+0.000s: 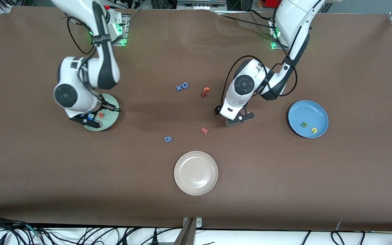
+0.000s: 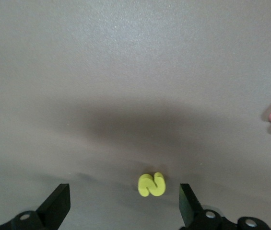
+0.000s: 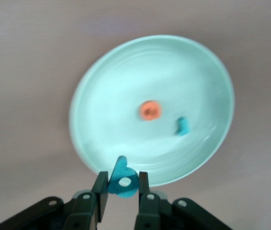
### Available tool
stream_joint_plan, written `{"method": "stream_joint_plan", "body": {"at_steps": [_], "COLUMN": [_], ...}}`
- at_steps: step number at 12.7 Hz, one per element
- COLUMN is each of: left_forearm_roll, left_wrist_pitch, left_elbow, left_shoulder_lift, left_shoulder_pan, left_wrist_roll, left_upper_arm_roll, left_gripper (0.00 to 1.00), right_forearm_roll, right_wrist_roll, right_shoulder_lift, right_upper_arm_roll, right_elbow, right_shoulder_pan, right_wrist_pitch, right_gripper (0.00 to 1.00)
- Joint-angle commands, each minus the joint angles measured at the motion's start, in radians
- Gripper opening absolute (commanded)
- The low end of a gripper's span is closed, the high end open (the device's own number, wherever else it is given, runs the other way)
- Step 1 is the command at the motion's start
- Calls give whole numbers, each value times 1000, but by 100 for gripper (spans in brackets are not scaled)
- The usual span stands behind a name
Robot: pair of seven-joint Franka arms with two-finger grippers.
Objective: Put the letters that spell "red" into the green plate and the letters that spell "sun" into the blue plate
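Observation:
My right gripper (image 1: 89, 119) hangs over the edge of the green plate (image 1: 111, 117), shut on the teal d (image 3: 121, 170) in the right wrist view (image 3: 123, 184). On that plate lie the orange e (image 3: 150, 110) and the teal r (image 3: 182, 126). My left gripper (image 1: 239, 117) is low over the table, between the pink w and the blue plate (image 1: 310, 110). It stands open (image 2: 124, 197) around the yellow s (image 2: 151, 185), which lies flat between the fingers, closer to one of them. The blue plate holds the green n (image 1: 304, 124) and the yellow u (image 1: 313, 130).
A cream plate (image 1: 196, 173) sits nearest the front camera. Loose letters lie mid-table: a blue 9 (image 1: 168, 139), a pink w (image 1: 204, 130), a blue D with a small x (image 1: 182, 86), and red-orange pieces (image 1: 205, 92).

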Motion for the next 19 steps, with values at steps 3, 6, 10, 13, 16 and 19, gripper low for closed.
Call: {"method": "stream_joint_plan", "body": {"at_steps": [3,6,10,13,16,19], "left_forearm_roll": [-3,32,34,35,35,35], "left_wrist_pitch": [17,24,35,35,35,35], "left_elbow": [35,36,33,33,35,35], "left_shoulder_lift": [39,56,63,63,63,62], "left_shoulder_pan": [-13,-25,-25,-25,-25,-23], "left_wrist_roll": [-34,-35,-34,-32,-32,-20], "left_upper_arm_roll": [-6,-6,-6,-6,-6,-6], "left_gripper": [99,99,85,53,33,20], "right_forearm_roll": [121,196,260,259,248,213], "right_wrist_roll": [-157,-177,-242,-237,-245,-238], "right_shoulder_lift": [113,159,218,210,207,207], "right_upper_arm_roll": [10,33,44,41,-2,-36], "right_elbow": [-8,-2,4,32,108,226], "right_shoulder_pan": [-35,-36,-58,-50,-49,-42], "right_wrist_pitch": [-3,0,0,-26,-139,-243], "right_gripper": [15,16,100,100,100,100]}}
